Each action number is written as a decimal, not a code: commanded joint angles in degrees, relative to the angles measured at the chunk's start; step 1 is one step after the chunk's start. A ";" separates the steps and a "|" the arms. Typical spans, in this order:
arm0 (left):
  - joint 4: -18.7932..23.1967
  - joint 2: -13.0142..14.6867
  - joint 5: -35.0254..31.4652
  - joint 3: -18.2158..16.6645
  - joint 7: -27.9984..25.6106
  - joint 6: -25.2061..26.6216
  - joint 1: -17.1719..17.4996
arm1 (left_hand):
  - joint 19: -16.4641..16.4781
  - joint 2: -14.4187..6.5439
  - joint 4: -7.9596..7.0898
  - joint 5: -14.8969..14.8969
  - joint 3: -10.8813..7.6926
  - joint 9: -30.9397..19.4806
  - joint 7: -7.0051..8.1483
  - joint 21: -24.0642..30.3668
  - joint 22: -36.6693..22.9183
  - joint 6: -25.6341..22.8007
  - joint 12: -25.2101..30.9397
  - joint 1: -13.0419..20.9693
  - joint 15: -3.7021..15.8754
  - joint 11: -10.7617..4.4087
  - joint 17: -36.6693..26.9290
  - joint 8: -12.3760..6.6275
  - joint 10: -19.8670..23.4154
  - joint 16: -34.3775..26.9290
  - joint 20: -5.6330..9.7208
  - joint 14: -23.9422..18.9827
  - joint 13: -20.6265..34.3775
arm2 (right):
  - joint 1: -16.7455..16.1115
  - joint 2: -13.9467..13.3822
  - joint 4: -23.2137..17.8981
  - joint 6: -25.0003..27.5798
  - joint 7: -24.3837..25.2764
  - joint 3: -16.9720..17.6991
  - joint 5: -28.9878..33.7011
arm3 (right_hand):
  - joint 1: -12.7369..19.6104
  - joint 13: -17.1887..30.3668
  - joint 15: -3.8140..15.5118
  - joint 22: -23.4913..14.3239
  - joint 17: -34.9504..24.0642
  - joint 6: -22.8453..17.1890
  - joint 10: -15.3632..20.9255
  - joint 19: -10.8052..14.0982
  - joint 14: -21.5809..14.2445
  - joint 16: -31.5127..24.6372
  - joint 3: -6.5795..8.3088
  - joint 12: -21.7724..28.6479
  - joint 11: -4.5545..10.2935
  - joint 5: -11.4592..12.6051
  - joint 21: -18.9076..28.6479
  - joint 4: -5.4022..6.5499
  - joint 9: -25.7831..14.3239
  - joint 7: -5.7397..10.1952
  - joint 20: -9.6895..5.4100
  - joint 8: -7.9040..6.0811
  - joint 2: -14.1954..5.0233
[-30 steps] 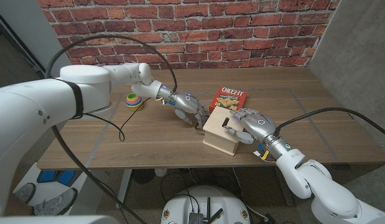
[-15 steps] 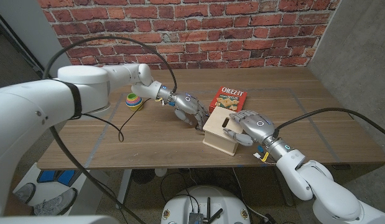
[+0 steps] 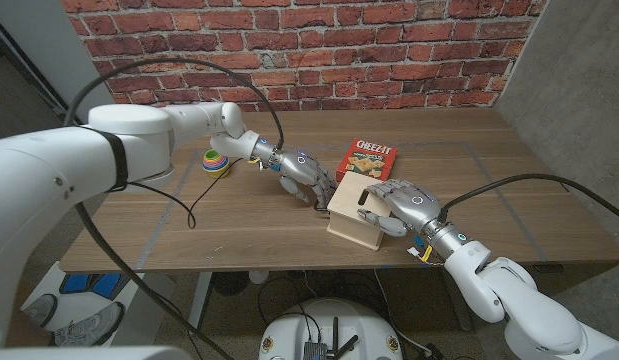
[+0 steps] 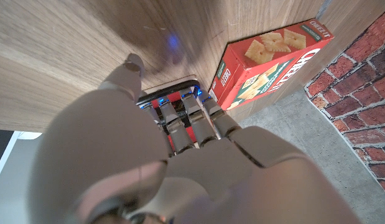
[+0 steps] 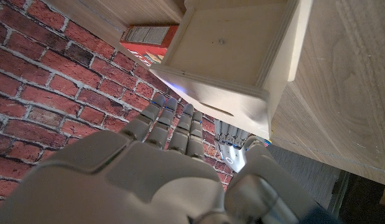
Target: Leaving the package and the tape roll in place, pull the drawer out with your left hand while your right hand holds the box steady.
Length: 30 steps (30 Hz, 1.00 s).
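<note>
A: The drawer (image 5: 232,46) belongs to the pale wooden box (image 3: 357,213) near the front middle of the desk (image 3: 239,215). In the right wrist view the box's recessed outer side shows as bare wood with a small screw; I cannot see into the drawer.

B: And the hands?

A: The right hand (image 3: 397,204) lies on top of the box, fingers curled over its top and front, holding it. The left hand (image 3: 306,176) is at the box's left side, fingers bent toward it; whether they grip the drawer I cannot tell.

B: The other things?

A: The red cracker package (image 3: 367,158) lies flat just behind the box. The colourful tape roll (image 3: 216,160) sits well to the left, beside the left arm.
</note>
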State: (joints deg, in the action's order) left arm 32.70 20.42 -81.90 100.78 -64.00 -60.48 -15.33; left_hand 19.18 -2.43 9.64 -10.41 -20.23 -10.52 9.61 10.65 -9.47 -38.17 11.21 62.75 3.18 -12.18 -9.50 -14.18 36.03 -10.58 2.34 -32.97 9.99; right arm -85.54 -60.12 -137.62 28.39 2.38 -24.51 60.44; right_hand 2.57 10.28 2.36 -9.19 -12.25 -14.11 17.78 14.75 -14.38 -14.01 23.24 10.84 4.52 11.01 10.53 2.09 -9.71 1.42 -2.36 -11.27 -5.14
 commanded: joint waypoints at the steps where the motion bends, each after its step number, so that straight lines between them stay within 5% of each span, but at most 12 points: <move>1: 1.07 0.59 0.47 0.63 0.00 -0.12 -0.34 | 0.59 -0.08 -0.02 -0.23 0.22 -0.24 0.06 0.26 -0.11 -0.38 -0.02 0.57 10.07 0.18 -0.26 0.13 0.45 0.01 9.05 -0.40 0.27 | -0.66 0.67 0.69 -0.63 -0.29 0.39 -0.71 | -0.47 0.07 2.26 -0.30 0.00 0.19 -0.40 0.45 -0.32 -0.15 0.44 -0.15 0.11 -0.06 0.32 0.25 -0.34 0.32 -1.85 0.18 -1.17; 30: 0.08 0.47 0.59 1.29 0.00 0.12 -0.73 | 0.74 -0.72 0.03 -0.26 0.24 -0.28 -0.03 0.22 -0.12 -1.69 0.04 1.02 10.15 0.21 -0.30 0.18 1.54 -0.04 9.11 -1.28 0.30 | -0.58 -0.60 0.93 -1.48 -1.43 1.30 -3.77 | -0.63 0.11 2.47 -0.31 0.18 -0.02 -0.19 1.14 -2.05 -0.27 0.82 -0.07 -0.10 -0.07 0.43 0.38 -0.39 -0.09 -1.90 0.27 -1.11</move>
State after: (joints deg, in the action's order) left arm 33.39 20.87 -80.80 102.16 -64.00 -60.58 -15.89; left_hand 19.41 -2.88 9.65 -10.41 -20.23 -10.52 9.61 10.65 -9.45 -39.19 11.21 63.20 3.28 -12.04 -9.49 -13.96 36.99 -10.58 2.57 -33.48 9.99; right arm -86.56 -60.26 -136.78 27.22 2.17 -23.15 57.51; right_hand 2.35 10.26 2.47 -9.19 -11.87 -13.90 17.43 15.36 -15.71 -13.96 23.71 10.58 4.38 11.02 10.53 2.56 -10.02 1.63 -2.35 -10.99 -4.91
